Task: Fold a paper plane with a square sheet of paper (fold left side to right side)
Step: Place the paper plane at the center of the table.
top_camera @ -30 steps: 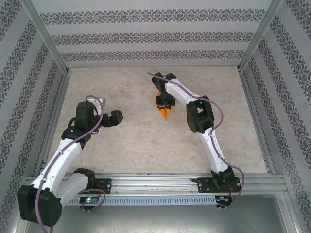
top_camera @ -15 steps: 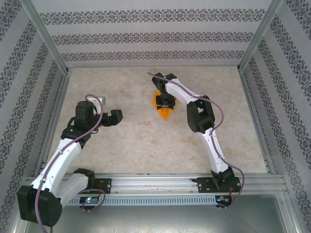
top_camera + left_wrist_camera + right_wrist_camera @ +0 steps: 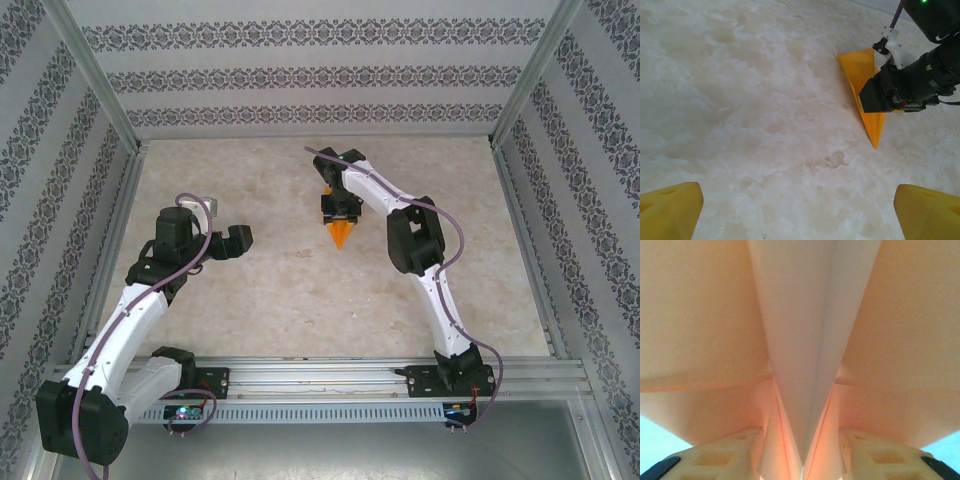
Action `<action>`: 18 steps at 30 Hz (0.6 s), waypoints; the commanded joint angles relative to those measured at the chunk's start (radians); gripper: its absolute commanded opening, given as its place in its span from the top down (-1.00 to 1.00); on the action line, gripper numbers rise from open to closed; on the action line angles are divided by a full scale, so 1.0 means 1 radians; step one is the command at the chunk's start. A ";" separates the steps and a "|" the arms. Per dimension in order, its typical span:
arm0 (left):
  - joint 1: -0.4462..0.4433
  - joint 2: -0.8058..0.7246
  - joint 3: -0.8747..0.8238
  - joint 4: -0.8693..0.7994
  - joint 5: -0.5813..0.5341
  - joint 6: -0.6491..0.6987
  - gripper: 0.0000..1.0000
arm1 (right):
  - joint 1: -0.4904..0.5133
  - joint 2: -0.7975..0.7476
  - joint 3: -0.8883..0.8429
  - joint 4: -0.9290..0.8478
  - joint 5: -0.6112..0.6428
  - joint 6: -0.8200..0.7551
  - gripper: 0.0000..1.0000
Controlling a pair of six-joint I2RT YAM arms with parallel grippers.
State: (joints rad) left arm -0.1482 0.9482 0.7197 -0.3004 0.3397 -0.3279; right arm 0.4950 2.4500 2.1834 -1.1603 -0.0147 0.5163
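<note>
The orange paper plane (image 3: 340, 236) lies at the middle of the table's far half as a narrow dart, its tip pointing toward the arms. My right gripper (image 3: 339, 212) hangs straight over it and covers its wide end. In the right wrist view the paper (image 3: 805, 340) is very close, and its raised centre crease runs down between my pale fingers (image 3: 725, 455), which stand apart on either side. In the left wrist view the dart (image 3: 861, 67) lies flat on the table, under the right wrist. My left gripper (image 3: 225, 223) hovers wide open and empty, well to the left.
The pale marbled tabletop (image 3: 250, 290) is bare around the paper. Patterned walls and metal frame posts (image 3: 520, 220) close in the left, right and far sides. A metal rail (image 3: 320, 375) with both arm bases runs along the near edge.
My right gripper's jaws have spread from a tight pinch. An orange edge that showed to its right half a second ago is now covered. The left arm has not moved.
</note>
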 commanded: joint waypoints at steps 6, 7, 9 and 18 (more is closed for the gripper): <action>0.016 -0.003 0.040 -0.016 0.002 0.013 -0.96 | 0.007 -0.069 -0.031 -0.032 0.020 -0.020 0.14; 0.016 -0.004 0.041 -0.017 0.002 0.012 -0.96 | 0.007 -0.076 -0.034 -0.032 0.021 -0.022 0.14; 0.017 -0.005 0.044 -0.017 0.002 0.011 -0.96 | 0.006 -0.090 -0.042 -0.031 0.025 -0.023 0.13; 0.016 -0.010 0.037 -0.010 -0.009 -0.010 -0.99 | 0.008 -0.196 -0.111 -0.014 0.020 -0.042 0.09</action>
State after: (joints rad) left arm -0.1482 0.9478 0.7334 -0.3012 0.3393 -0.3290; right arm 0.4950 2.3356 2.1036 -1.1637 -0.0139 0.4938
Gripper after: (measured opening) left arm 0.993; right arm 0.451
